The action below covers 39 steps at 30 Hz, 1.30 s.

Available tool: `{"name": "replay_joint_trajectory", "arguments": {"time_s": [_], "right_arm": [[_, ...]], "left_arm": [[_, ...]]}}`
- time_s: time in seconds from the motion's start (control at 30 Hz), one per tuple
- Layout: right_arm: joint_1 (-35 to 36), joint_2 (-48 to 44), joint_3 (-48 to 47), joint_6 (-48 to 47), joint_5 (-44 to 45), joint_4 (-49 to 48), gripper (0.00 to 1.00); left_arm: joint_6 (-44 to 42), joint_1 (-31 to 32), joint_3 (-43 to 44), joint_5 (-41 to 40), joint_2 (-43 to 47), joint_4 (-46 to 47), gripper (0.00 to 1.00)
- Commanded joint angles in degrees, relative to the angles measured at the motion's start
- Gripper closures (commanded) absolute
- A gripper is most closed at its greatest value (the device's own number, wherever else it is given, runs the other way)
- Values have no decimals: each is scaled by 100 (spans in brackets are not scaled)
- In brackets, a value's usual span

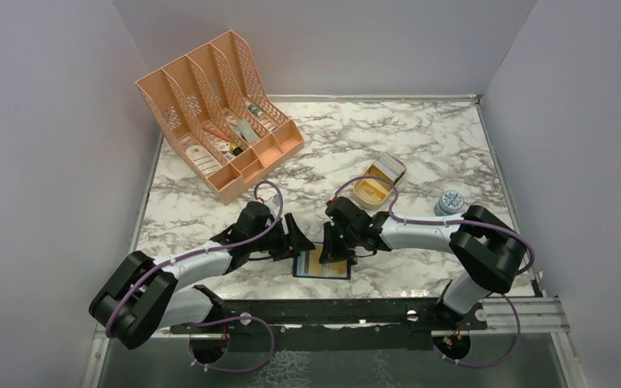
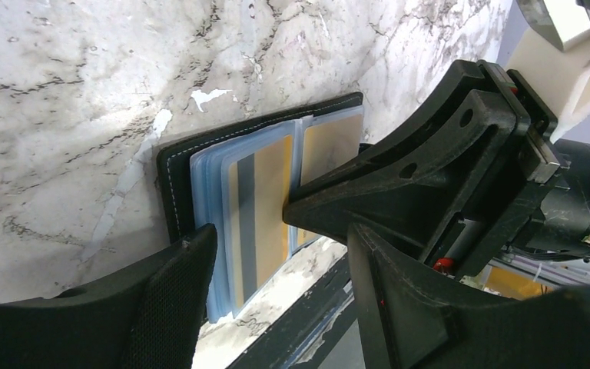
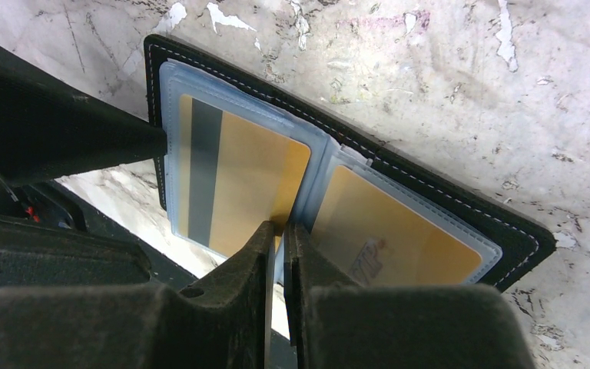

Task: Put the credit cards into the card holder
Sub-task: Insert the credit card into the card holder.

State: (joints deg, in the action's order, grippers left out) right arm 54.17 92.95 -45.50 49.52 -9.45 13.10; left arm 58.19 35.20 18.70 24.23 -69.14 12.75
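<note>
The black card holder (image 1: 321, 265) lies open on the marble near the front edge, with clear sleeves inside. A tan card with a grey stripe (image 3: 238, 177) sits in the left sleeve, and another tan card (image 3: 384, 223) in the right sleeve. My right gripper (image 3: 276, 228) is shut, its tips pressed down at the middle fold on the striped card's edge. My left gripper (image 2: 276, 234) is open, and one of its fingers (image 3: 61, 146) touches the sleeves' left edge. The holder (image 2: 177, 161) and striped card (image 2: 265, 200) also show in the left wrist view.
A gold oval tin (image 1: 378, 182) lies open behind the right arm. A small round grey-blue object (image 1: 450, 202) stands to its right. A peach desk organiser (image 1: 218, 113) stands at the back left. The black mounting rail (image 1: 331, 311) runs just in front of the holder.
</note>
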Motion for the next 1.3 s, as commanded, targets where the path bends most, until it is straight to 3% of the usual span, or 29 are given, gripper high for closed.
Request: {"name": "replay_joint_trajectory", "arguments": {"time_s": [0.0,0.77,0.97,1.27], "right_arm": [[67,77,188,30,271,-7,90],[65,37,137,-24,225,-70,89],[74,-222,11,-148,50,-110,80],[65,-1303,210,-78,1074,478,74]], "left_arm": [[52,-31,-69,234,9,331,35],[431,-22,-191,465,-103,769,36],[541,-15,-168,523,7,863,36],[614,67,-75,512,46,911,36]]}}
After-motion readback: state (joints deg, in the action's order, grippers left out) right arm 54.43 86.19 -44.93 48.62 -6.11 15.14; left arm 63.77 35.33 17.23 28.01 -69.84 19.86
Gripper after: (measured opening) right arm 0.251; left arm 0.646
